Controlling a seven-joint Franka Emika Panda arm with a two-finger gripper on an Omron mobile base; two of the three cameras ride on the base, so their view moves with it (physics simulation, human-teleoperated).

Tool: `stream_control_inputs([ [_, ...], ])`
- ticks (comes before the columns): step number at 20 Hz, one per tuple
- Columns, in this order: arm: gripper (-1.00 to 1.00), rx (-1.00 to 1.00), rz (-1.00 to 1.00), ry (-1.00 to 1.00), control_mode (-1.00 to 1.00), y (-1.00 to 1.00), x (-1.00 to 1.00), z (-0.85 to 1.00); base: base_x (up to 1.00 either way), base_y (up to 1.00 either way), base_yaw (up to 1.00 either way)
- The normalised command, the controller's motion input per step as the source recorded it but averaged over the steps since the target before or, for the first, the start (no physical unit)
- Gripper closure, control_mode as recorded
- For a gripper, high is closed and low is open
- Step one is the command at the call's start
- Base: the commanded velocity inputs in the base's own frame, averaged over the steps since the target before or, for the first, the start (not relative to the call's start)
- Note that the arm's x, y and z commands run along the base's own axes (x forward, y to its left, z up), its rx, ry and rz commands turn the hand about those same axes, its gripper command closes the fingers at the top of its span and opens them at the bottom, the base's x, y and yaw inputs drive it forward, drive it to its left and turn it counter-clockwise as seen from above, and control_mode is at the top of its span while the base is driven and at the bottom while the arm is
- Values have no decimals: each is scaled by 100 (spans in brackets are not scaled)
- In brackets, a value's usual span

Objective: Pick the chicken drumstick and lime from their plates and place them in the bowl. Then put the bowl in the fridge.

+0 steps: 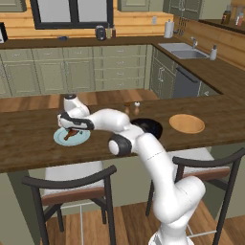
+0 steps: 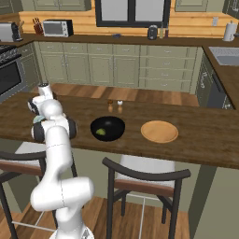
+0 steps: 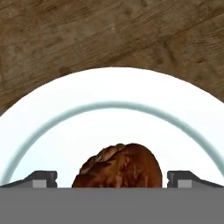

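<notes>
The jaws are wide open, one on each side of the drumstick [image 3: 117, 166]. The drumstick lies on the blue plate [image 1: 72, 138] at the left of the table [image 1: 28, 134]. The lime [image 2: 100, 132] sits in the black bowl [image 2: 108, 128], between both plates. The orange plate [image 1: 187, 124] sits at the right.

On the wooden worktop [image 2: 196, 135] a glossy black bowl [image 2: 108, 128] holds the lime [image 2: 100, 132]. Right of it lies an orange-tan plate [image 2: 159, 131], bare. Two small shakers [image 2: 115, 106] stand just beyond the bowl. The white arm [image 2: 55, 140] bends over the worktop's left end.
</notes>
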Motion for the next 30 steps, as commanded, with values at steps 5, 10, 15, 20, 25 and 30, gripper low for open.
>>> stream_control_inputs([
  [5,100,0,0,0,-100,0,-5,-4,0,0,0],
  [10,100,0,0,0,-100,-9,-29,0,0,0,0],
  [15,100,5,0,-2,-100,-49,-73,37,0,0,0],
  [20,100,5,0,-9,-100,-94,-100,57,0,0,0],
  [25,100,2,0,-13,-100,-100,-100,24,0,0,0],
  [30,100,1,0,-17,-100,-100,-100,0,0,0,0],
])
